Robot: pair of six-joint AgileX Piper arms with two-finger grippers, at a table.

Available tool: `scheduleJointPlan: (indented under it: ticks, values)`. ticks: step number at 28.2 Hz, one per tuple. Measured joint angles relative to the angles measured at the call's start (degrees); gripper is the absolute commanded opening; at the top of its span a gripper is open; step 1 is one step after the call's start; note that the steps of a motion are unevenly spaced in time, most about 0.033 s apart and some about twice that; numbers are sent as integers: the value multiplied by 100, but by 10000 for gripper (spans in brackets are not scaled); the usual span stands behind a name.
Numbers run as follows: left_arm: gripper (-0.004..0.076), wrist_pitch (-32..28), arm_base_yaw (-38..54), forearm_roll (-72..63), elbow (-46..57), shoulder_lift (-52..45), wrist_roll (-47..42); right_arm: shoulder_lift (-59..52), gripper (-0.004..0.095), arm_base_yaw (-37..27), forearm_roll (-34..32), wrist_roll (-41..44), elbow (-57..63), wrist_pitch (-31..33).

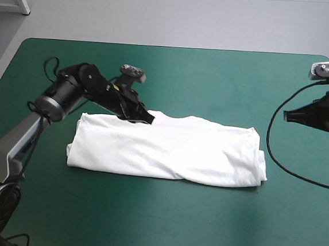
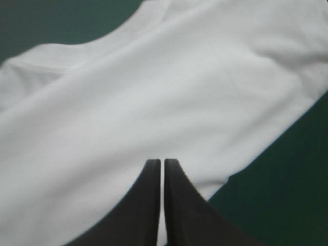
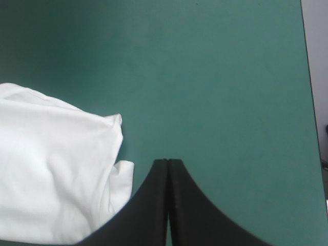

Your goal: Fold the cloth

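The white T-shirt (image 1: 168,149) lies on the teal-green cover as a long flat folded band running left to right, its collar on the far edge. My left gripper (image 1: 147,118) is shut, its tip well above the shirt's far edge beside the collar; in the left wrist view the shirt (image 2: 154,92) spreads ahead of and under the gripper (image 2: 162,163). My right gripper (image 1: 287,115) is shut and hangs over the cover, to the right of the shirt and apart from it. In the right wrist view the shirt's right end (image 3: 51,169) lies beside the gripper (image 3: 167,162).
The teal-green cover (image 1: 161,220) stretches wide in front of the shirt and beyond it to the far edge (image 1: 177,47). The table's right edge (image 3: 306,77) runs close to my right gripper.
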Motion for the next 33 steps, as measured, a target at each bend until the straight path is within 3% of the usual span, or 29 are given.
scheduleJointPlan:
  ticks: [10, 15, 18, 19, 23, 25, 27, 30, 33]
  values:
    - [19, -1432, -646, -36, 1405, 159, 0, -350, -17, -402, 7, -54, 1006, -93]
    - [19, -1777, -665, -91, 1609, 605, 16, -367, -1, -425, 123, -10, 1391, -354]
    - [19, -1902, -699, -179, 1593, 824, 82, -367, 104, -425, 233, 26, 1567, -438]
    - [19, -1938, -719, -203, 1573, 848, 97, -367, 183, -425, 265, 48, 1604, -443]
    - [19, -1971, -755, -287, 1527, 937, 137, -320, 675, -430, 674, -2, 1638, -450]
    - [19, -1972, -755, -301, 1527, 939, 144, -227, 815, -430, 998, -126, 1638, -464]
    - [19, -1972, -755, -301, 1527, 939, 144, -80, 823, -430, 1287, -266, 1638, -466]
    - [19, -1972, -755, -301, 1527, 943, 144, 191, 727, -430, 1434, -372, 1638, -466]
    - [19, -1972, -755, -301, 1527, 943, 144, 717, 720, -430, 1623, -659, 1657, -472]
